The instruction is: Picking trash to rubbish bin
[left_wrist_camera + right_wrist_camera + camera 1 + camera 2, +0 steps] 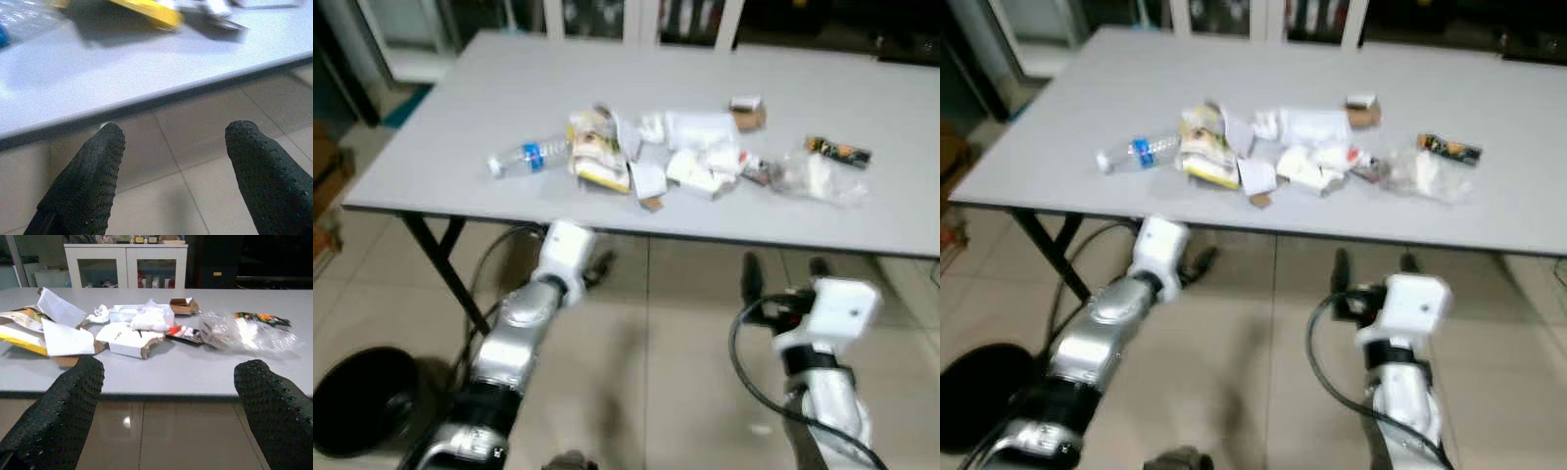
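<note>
A heap of trash lies on the grey table [460, 108]: a clear plastic bottle [524, 158] with a blue label, a yellow packet [597, 162], white cartons and papers [695, 157], a small cardboard box [747, 114], a clear plastic bag [818, 178] and a dark wrapper [839, 151]. My left gripper [171, 132] is open, level with the table's front edge, in front of the yellow packet [146, 10]. My right gripper [171, 369] is also open and empty, held low in front of the table and facing the white cartons [129, 338] and the plastic bag [244, 333].
A black round bin [362, 397] stands on the tiled floor at my lower left, beside the table's black folding leg [440, 259]. White cabinets [127, 267] stand behind the table. A black cable loops off each arm.
</note>
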You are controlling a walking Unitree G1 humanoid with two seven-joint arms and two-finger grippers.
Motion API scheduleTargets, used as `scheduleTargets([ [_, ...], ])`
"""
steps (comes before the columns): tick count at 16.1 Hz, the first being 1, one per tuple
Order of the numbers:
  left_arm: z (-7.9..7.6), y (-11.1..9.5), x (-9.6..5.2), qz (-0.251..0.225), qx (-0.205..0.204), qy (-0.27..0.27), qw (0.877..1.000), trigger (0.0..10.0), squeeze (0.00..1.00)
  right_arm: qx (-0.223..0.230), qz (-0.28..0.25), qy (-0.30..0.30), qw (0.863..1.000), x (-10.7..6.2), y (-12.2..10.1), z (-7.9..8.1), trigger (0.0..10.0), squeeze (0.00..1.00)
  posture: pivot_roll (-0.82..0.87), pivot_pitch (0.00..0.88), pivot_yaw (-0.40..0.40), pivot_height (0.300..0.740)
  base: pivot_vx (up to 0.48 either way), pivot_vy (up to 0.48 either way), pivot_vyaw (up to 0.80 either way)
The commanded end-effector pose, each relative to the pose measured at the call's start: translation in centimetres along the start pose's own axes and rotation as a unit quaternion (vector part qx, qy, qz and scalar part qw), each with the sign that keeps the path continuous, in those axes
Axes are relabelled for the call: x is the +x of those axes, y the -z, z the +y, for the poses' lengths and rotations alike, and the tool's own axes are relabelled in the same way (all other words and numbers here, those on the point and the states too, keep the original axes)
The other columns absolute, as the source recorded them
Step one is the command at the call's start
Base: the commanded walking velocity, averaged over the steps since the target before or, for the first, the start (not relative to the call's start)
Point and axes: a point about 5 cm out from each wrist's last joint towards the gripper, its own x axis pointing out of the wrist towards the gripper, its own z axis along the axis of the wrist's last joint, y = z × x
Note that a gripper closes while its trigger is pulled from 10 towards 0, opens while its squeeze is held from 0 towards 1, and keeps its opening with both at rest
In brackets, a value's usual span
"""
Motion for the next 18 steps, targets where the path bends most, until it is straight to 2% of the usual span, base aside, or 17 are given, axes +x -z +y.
scheduleTargets([
  [1, -1.1, -0.3, 0.3, -0.004, 0.007, 0.014, 1.000, 10.0, 0.00, -0.017, -0.002, 0.005, 1.000, 0.0, -0.3, -0.6, 10.0, 0.00, 0.17, 0.124, -0.016, 0.740, 0.428, 0.000, 0.00],
  [8, -0.6, 0.3, 0.3, 0.015, 0.008, -0.005, 1.000, 10.0, 0.00, -0.029, -0.015, -0.005, 0.999, 0.9, -1.0, 0.2, 10.0, 0.00, 0.18, 0.121, -0.028, 0.740, 0.047, -0.445, 0.00],
  [13, -0.3, 0.2, 0.3, 0.010, 0.000, -0.010, 1.000, 10.0, 0.00, -0.040, -0.017, -0.016, 0.999, 1.5, -1.1, 0.6, 10.0, 0.00, 0.19, 0.114, -0.030, 0.740, 0.000, -0.474, 0.00],
  [18, 0.3, 0.1, 0.3, 0.008, -0.001, -0.020, 1.000, 10.0, 0.00, -0.063, -0.020, -0.011, 0.998, 2.2, -1.2, 0.7, 10.0, 0.00, 0.21, 0.107, -0.028, 0.740, 0.372, -0.054, 0.00],
])
